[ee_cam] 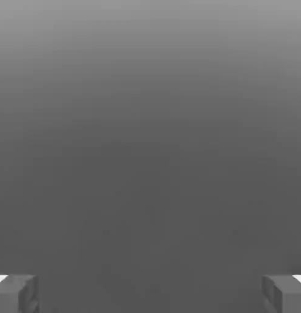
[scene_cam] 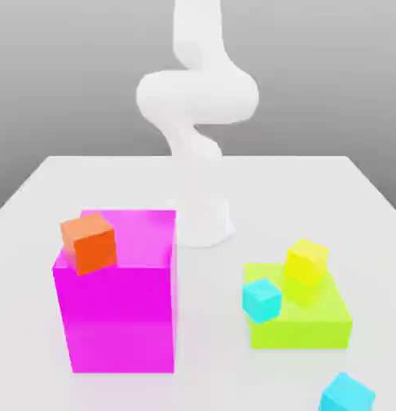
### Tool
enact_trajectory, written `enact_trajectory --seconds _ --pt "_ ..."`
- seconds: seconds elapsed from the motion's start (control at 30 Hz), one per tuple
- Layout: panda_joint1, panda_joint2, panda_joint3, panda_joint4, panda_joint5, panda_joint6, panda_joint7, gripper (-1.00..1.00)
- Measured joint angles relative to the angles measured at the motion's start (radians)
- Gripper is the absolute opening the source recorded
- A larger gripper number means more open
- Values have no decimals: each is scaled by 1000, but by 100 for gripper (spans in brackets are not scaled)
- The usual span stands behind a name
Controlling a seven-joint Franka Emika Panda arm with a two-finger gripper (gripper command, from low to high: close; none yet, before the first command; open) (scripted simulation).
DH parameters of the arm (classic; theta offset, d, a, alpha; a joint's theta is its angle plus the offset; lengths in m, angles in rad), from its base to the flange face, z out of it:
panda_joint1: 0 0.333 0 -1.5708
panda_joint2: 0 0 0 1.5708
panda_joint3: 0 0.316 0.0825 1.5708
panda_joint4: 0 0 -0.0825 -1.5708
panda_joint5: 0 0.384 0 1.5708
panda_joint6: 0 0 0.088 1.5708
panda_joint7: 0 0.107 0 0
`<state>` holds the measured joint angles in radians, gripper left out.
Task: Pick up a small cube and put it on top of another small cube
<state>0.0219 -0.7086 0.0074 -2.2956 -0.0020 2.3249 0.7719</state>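
1. Nearest cam, ext. view: small cyan cube (scene_cam: 346, 394) on the table (scene_cam: 40, 201), at the front edge of the picture, ext. view's right. Sits alone, open tabletop around it.
2. Second small cyan cube (scene_cam: 261, 299) sits on the lime slab (scene_cam: 301, 325), at its front-left corner, close to the edge.
3. Yellow cube (scene_cam: 306, 262) on same slab, further back, apart from the cyan one.
4. Magenta block (scene_cam: 120, 293) on ext. view's left, tallest item. Orange cube (scene_cam: 89, 242) on top, at its left edge, tilted.
5. Clear lane of tabletop between magenta block and lime slab.
6. White arm (scene_cam: 197, 96) rises from its base at table centre, behind all blocks.
7. Gripper (ee_cam: 150, 294), hand view: fingertips (ee_cam: 15, 293) wide apart, fully spread, nothing between them.
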Motion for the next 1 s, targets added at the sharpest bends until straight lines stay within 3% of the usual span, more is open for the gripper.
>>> enact_trajectory --seconds 0.57,1.0 --pt "131 622 77 30 -25 169 -184 0" --pt "223 1097 124 57 -103 307 -274 0"
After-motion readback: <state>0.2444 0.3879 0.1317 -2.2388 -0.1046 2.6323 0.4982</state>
